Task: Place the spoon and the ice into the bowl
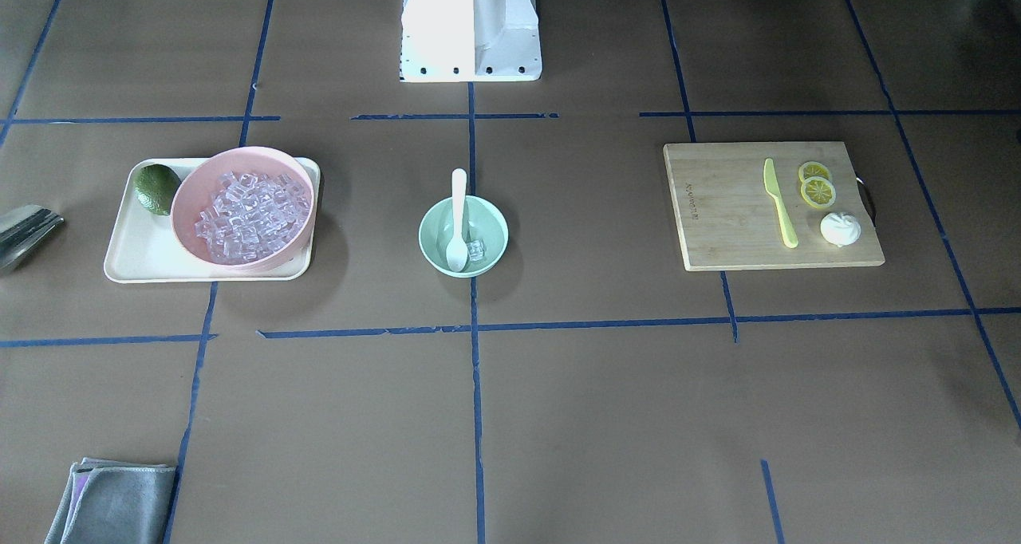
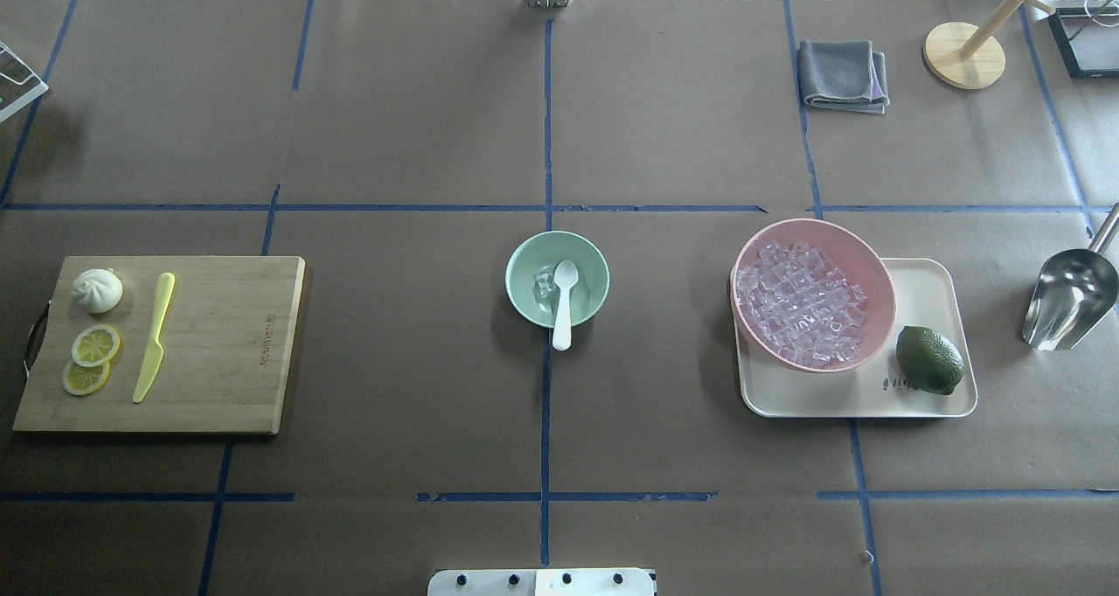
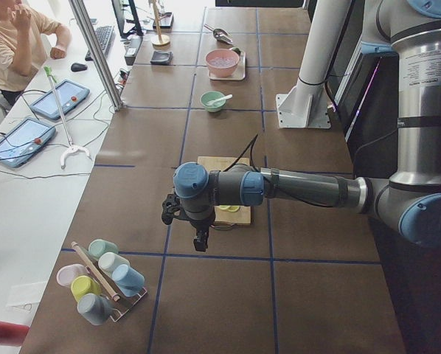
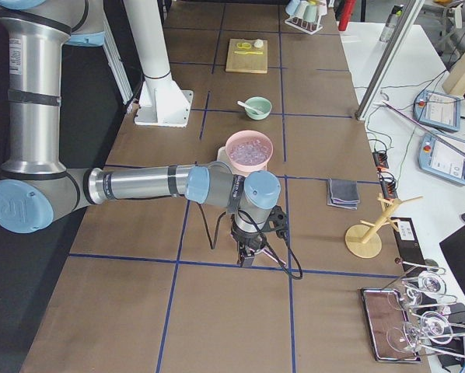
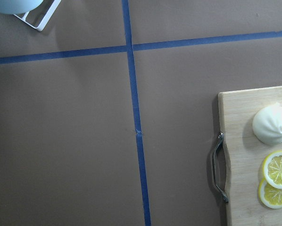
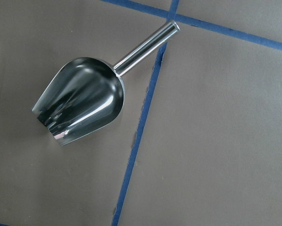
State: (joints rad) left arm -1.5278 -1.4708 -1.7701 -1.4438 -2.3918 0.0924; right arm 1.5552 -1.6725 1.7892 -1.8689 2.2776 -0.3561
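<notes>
Black gripper parts are all that show of the left gripper (image 3: 200,243), hanging over the worktop (image 2: 393,386) near the cutting board (image 5: 242,155). It appears only in the left side view, so whether its jaws are apart or together cannot be told. The right gripper (image 4: 246,258) appears only in the right side view and is equally unreadable. It hangs above a steel scoop (image 6: 79,96), well apart from the task's things.

Mid-worktop, the spoon (image 2: 564,303) lies with its scoop inside the bowl (image 2: 593,274) and its handle leaning on the rim, the end jutting out toward the robot. A little ice (image 2: 545,283) sits on the bowl's floor just beside the spoon's scoop. By the look of it, both items are already in.

The risk now lies in disturbance. The overhanging handle makes the spoon easy to lever out, should an arm sweep low across the centre, and a knock to the light bowl could slide it or spill the ice. A reach toward the pink bowl (image 2: 813,229) of ice nearby would probably pass clear of it.
</notes>
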